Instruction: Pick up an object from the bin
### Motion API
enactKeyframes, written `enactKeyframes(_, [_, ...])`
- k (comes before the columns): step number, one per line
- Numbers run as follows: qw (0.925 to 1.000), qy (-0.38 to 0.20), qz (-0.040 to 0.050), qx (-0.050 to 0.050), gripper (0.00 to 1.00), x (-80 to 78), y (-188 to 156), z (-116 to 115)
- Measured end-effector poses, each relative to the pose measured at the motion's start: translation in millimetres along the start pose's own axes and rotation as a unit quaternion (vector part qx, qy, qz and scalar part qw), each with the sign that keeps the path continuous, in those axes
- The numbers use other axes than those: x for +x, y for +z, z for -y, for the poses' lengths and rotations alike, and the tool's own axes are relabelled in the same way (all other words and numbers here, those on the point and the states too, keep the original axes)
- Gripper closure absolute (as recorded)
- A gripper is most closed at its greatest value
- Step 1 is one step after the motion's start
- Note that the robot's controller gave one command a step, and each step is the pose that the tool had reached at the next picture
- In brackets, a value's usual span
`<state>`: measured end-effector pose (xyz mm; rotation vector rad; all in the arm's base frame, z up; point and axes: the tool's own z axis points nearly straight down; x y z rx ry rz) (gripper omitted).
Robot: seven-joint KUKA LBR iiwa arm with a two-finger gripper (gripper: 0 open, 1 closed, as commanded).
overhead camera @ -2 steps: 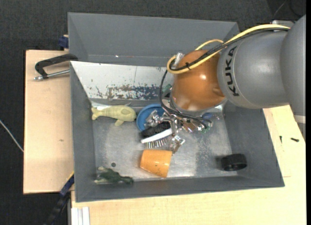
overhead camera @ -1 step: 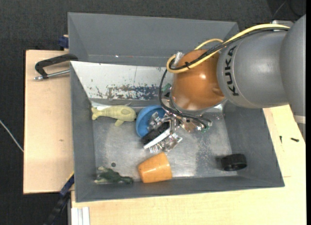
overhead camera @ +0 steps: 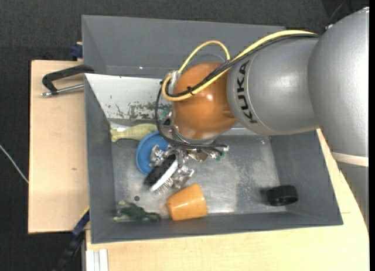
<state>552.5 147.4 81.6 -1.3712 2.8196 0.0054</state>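
Grey bin [overhead camera: 246, 173], centre-left of frame: pincer [overhead camera: 173, 163] low over a black-and-white brush [overhead camera: 160, 177] between blue disc [overhead camera: 146, 150] and orange cup [overhead camera: 187, 201], spread or pressed cannot be told; advisable to centre on the brush and lift straight, clear of both neighbours.

"KUKA", last letter seemingly part-hidden, on the grey arm [overhead camera: 281, 91]

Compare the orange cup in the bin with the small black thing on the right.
The orange cup is clearly bigger than the black thing. The orange cup is tapered, lying on its side; the black thing is squat and rounded. The orange cup lies beside a heap; the black thing lies alone. Both rest on the bin floor.
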Motion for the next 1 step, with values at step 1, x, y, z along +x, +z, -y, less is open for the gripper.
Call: enactKeyframes(1, [0.9931, -0.117, 0.002, 0.004, 1.0, -2.4, -190.7, 5.2])
